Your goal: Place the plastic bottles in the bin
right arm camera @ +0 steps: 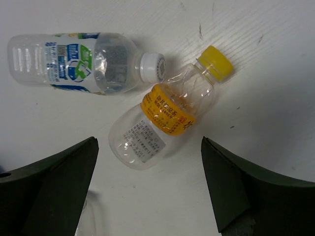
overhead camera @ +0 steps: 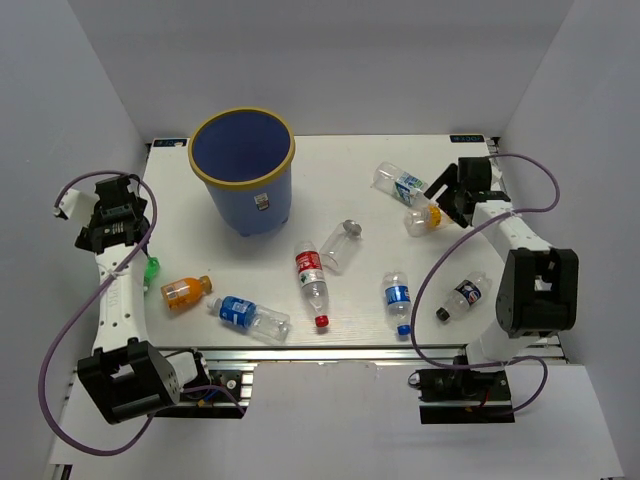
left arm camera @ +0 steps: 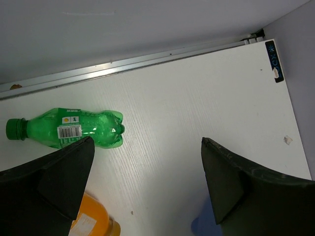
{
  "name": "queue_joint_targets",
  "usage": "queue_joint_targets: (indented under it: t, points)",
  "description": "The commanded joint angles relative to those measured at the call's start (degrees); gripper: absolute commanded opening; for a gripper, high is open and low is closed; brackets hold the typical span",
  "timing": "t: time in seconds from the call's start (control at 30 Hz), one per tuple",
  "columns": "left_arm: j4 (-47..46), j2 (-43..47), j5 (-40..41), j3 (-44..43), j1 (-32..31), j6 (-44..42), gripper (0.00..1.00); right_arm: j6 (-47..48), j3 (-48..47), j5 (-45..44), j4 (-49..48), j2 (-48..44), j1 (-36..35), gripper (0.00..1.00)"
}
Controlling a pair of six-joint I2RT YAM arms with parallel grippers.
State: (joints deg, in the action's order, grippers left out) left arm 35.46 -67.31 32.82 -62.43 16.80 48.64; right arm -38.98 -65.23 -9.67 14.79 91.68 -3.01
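Observation:
The blue bin (overhead camera: 262, 205) with a yellow rim stands at the back left. Several plastic bottles lie on the table: a yellow-label one (overhead camera: 424, 218) and a white-capped one (overhead camera: 399, 183) at the back right, a red-label one (overhead camera: 312, 280), two blue-label ones (overhead camera: 250, 314) (overhead camera: 398, 298), a dark-label one (overhead camera: 462, 296), a clear one (overhead camera: 338, 245), an orange-filled one (overhead camera: 186, 291) and a green one (overhead camera: 152, 268). My right gripper (right arm camera: 147, 142) is open just above the yellow-label bottle (right arm camera: 167, 118). My left gripper (left arm camera: 146, 142) is open and empty over bare table beside the green bottle (left arm camera: 74, 128).
White walls close in the table on the left, back and right. The white-capped bottle (right arm camera: 74, 61) lies touching the yellow-label one's neck. The orange-filled bottle (left arm camera: 91, 219) lies under my left finger. An aluminium rail (left arm camera: 123, 64) runs along the table's left edge.

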Motion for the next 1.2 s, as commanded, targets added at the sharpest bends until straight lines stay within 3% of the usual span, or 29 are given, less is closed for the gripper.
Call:
queue_joint_targets:
  t: [0.0,0.37,0.47,0.57,0.73,0.77,0.87,0.9,0.97,1.07,1.17]
  points:
    - [-1.2,0.1,-0.1,1.0,0.3,1.5,0.98,-7.8,-3.0,1.9,-2.3,5.9,0.4,0.89]
    - [0.9,-1.3,2.1,1.6,0.5,4.4,0.98,-13.3,-2.4,-2.0,-3.1,15.2,0.4,0.88]
    - [1.2,-1.6,2.2,1.4,0.4,4.8,0.98,-12.6,-1.7,-2.3,-4.8,14.9,0.4,0.78]
    - [0.9,-1.5,2.2,1.8,0.6,4.9,0.98,-10.1,-0.3,-3.0,-6.6,11.9,0.4,0.61]
    - [0.8,-1.7,0.6,1.9,0.6,4.4,0.98,-0.2,-1.6,-0.4,-9.5,-0.1,-1.4,0.51]
    - [0.7,-1.6,0.3,2.1,0.5,4.4,0.98,6.9,-2.3,0.7,-10.8,-2.0,-2.5,0.5]
    - [-1.0,-1.4,-1.3,3.5,0.6,4.4,0.98,20.1,-10.0,10.1,-13.1,-5.0,-8.3,0.5]
    - [-1.4,-1.5,-1.8,3.8,0.6,4.4,0.98,22.7,-12.1,17.9,-13.7,-4.4,-11.6,0.5]
    - [-2.2,-1.4,-2.9,4.4,0.5,3.9,0.98,30.2,-18.4,24.8,-16.8,-3.1,-15.3,0.5]
    - [-2.2,-1.8,-3.6,4.4,0.6,3.0,0.98,35.6,-29.8,32.3,-17.0,4.1,-25.0,0.5]
    - [-1.3,-1.5,-3.4,4.9,0.6,3.6,0.98,36.8,-41.0,35.2,-18.8,12.1,-30.0,0.51]
